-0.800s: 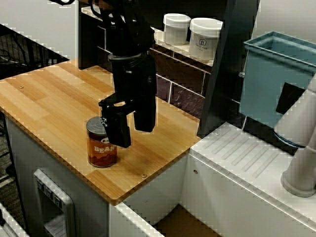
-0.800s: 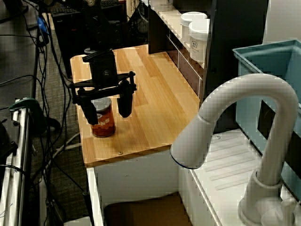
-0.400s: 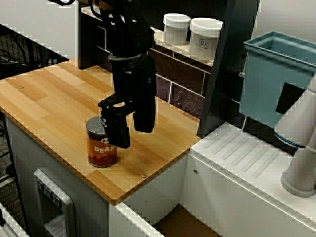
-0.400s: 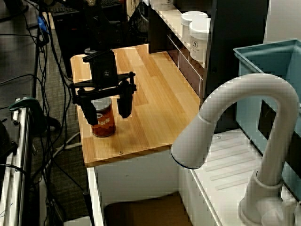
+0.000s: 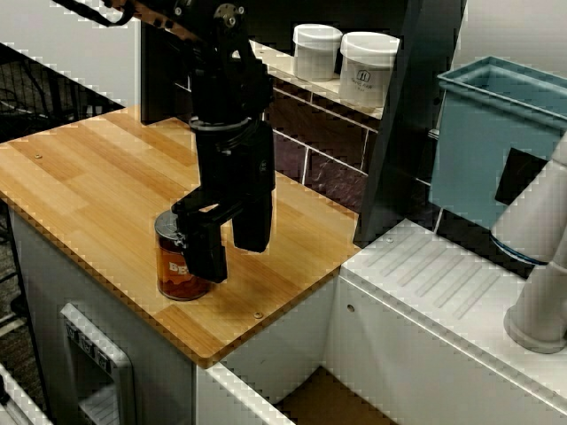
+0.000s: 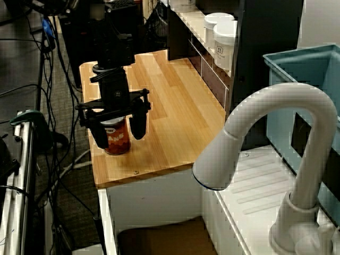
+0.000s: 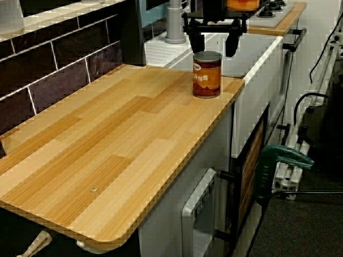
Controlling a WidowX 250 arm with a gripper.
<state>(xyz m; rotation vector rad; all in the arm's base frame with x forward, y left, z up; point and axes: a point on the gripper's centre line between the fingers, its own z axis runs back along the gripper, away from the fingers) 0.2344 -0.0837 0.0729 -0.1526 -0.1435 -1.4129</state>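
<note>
Hand (image 5: pixel 229 255) spread wide beside bean can (image 5: pixel 174 266)

Hangs straight down from the dark arm, fingers (image 5: pixel 252 221) set well apart, pinching nothing. Hovers beside the upright bean can near the front edge of the wooden table (image 5: pixel 97 177), lower left of centre in the high view. Probably opened this wide to clear the lid on both sides, and probably vertical to match the standing can.

Seen from the high view: near finger drawn across the label, hiding half the lettering and any gap behind it. Seen from the view past the faucet (image 6: pixel 276 98): one finger showing on each side of the can, tips reaching down beside the label. Seen from the low view along the table: tips ending about at lid height, no squeeze visible on the can's sides; contact impossible to tell for sure. Shows besides a green clamp (image 7: pixel 278 160) at lower right, absent from the high view. Misses the white jars (image 5: pixel 316 51) on the shelf and the blue bin (image 5: pixel 496 142) at upper right, plain in the high view.
</note>
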